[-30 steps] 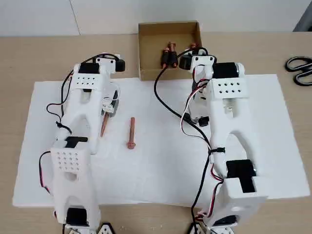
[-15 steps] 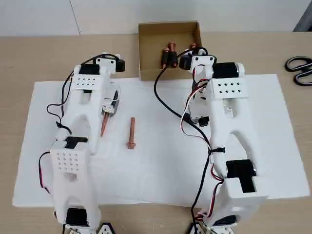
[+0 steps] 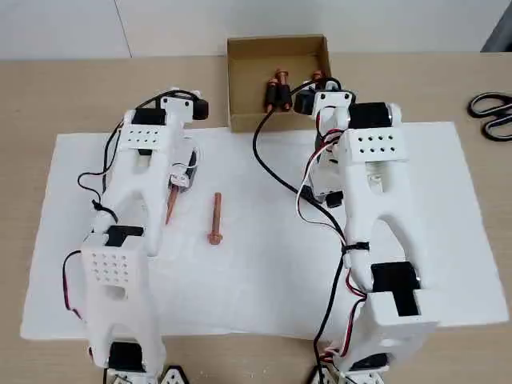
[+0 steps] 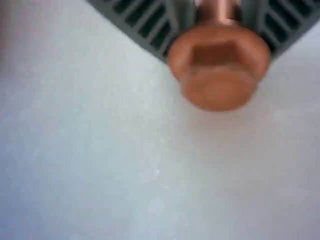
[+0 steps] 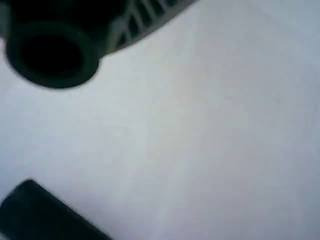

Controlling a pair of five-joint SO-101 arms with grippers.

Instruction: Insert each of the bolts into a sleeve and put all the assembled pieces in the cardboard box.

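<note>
1. The left gripper (image 4: 216, 14) is pressed tight on a copper-coloured hex-head bolt (image 4: 218, 67). Its ribbed grey jaws squeeze the shank from both sides, and the flanged head pokes out just above the white foam sheet (image 4: 100, 165).
2. Across to the right gripper (image 5: 70, 22), which is pinching a black tubular sleeve (image 5: 49, 56). The open bore faces outward and one ribbed jaw lies against its side.
3. From above, the held bolt hangs slanted under the left arm, and the two arms sit well apart. Bolt and sleeve have not met, so the insertion looks like the step in hand.
4. A second copper bolt (image 3: 215, 218) lies loose on the sheet between the arms, near the left one.
5. At the far edge, the brown cardboard box (image 3: 240, 80) already holds assembled pieces (image 3: 277, 93).
6. Now the dangers.
   - The bolt sits slanted, so its tip could strike the sleeve's rim off-axis and jam.
   - The round sleeve could twist or slip out of the jaws under that push.
   - A black cable (image 3: 264, 156) loops over the sheet between the arms and could snag as they close in.
   - A low sweep might knock the loose bolt away.
</note>
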